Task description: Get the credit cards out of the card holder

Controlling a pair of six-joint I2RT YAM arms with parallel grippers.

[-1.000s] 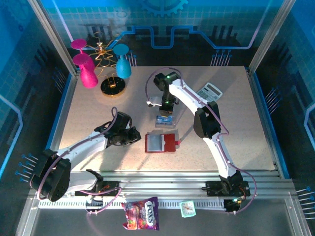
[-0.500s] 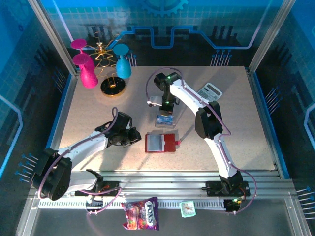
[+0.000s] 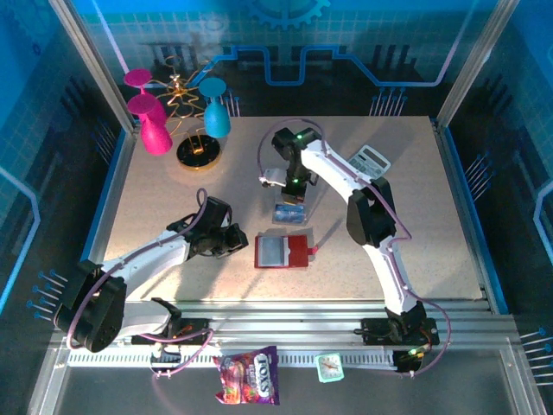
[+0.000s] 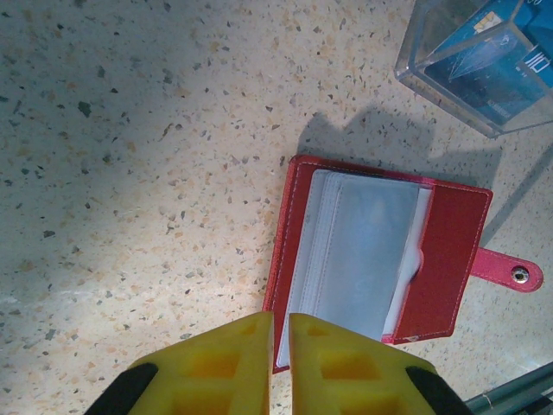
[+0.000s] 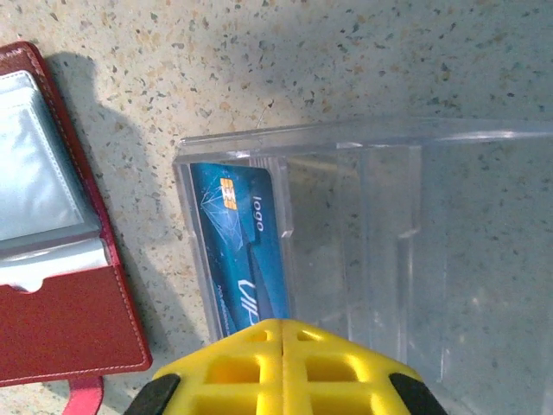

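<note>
Red card holder (image 4: 449, 259) lies open. Beside it, left gripper (image 4: 279, 324): jaws nearly touching, empty. Over clear box (image 5: 415, 242) near it, right gripper (image 5: 282, 333): jaws pressed together, empty.

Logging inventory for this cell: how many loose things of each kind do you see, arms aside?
Pink goblets: 2
Teal goblet: 1
Gold wire stand: 1
Calculator: 1
Clear plastic box: 1
Blue credit card: 1
Red card holder: 1
Candy bag: 1
Small teal clock: 1
Total: 10
</note>
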